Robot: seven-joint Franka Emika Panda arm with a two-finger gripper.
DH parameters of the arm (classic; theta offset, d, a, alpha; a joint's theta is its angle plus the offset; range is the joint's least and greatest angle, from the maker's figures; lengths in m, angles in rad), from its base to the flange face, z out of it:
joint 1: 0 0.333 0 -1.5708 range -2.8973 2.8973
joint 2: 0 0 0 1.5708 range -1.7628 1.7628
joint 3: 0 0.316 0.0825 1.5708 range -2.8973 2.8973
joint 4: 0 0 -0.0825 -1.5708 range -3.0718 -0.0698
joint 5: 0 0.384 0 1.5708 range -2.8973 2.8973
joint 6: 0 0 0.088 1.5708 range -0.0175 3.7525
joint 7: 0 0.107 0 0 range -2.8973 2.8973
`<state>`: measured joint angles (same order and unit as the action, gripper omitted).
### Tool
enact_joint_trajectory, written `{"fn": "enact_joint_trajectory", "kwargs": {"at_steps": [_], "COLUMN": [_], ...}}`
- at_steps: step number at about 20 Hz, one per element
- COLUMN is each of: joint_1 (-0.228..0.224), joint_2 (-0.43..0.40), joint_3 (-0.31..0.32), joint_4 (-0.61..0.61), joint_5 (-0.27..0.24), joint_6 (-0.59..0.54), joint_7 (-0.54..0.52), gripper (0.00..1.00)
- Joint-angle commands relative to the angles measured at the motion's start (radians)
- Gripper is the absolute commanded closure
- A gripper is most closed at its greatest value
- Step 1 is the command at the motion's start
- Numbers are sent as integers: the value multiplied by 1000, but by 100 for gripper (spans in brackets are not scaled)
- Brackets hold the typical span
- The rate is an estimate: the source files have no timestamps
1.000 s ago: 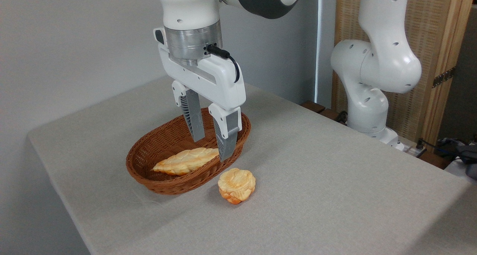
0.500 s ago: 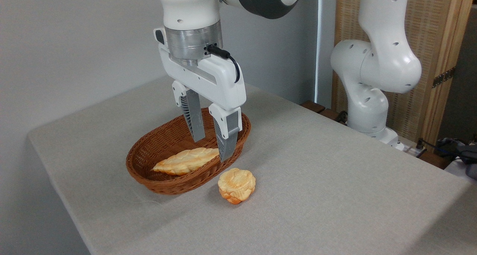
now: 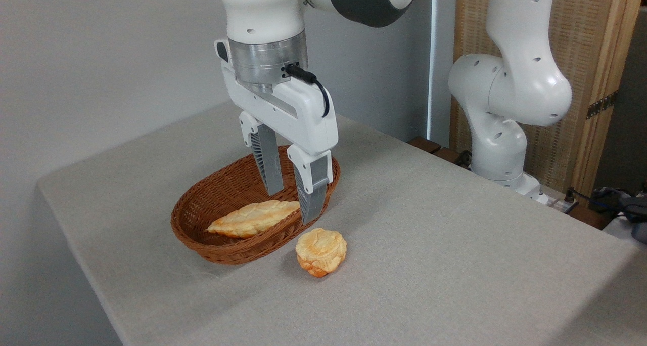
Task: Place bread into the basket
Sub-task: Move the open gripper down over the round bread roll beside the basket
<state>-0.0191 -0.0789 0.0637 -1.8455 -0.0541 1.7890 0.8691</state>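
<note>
The bread, a small round golden bun with a scored top, sits on the grey tablecloth just to the right of the front of the basket. The basket is an oval brown wicker one. My gripper hangs open over the basket's right end, fingers pointing down with nothing between them. Its tips are above and slightly left of the bun, not touching it.
A long braided loaf lies inside the basket. The arm's white base stands at the table's back right, with a wooden screen behind it. The table's front-left edge is close to the basket.
The gripper has shifted slightly to the right, toward the bun. The bun, loaf and basket have not moved.
</note>
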Motion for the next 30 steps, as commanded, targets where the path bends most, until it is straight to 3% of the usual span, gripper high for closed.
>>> {"fn": "enact_joint_trajectory", "kwargs": {"at_steps": [1,10,14,17,24,27,30], "joint_1": [-10,-9,-15,-16,-18,-28,-32], "joint_2": [4,2,1,-1,1,1,2], "joint_3": [11,11,11,10,2,-1,-1], "joint_4": [6,-6,-32,-40,-72,-99,-110], "joint_5": [5,7,10,40,48,105,106], "joint_6": [-23,-23,-23,-23,-23,-23,-16], "joint_7": [115,298,444,522,645,770,792], "gripper": [0,0,0,0,0,0,0]}}
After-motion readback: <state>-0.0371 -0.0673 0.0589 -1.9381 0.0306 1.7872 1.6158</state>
